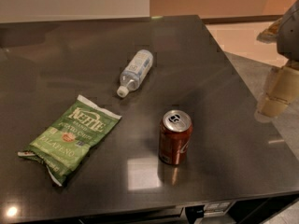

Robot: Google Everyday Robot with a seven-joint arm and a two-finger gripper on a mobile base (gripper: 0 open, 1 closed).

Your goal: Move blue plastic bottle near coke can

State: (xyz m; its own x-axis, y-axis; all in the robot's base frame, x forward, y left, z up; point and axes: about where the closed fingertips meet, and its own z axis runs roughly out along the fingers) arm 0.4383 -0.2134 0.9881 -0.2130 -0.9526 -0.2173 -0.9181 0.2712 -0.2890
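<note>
Camera view: pincer (275,99) right edge; bottle (134,72) lying.

blue plastic bottle (135,72) flat, coke can (174,137) upright, claw (279,94) far right

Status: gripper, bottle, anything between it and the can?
Gripper at frame's right edge, beyond the table. Blue plastic bottle lying down mid-table, apart from upright coke can. Chip bag left, not between them.

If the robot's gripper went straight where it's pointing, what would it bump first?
Probably the table near its right edge, or the floor beside it; depth is unclear. The gripper hangs at the far right, pointing down, away from the coke can and blue plastic bottle.
</note>
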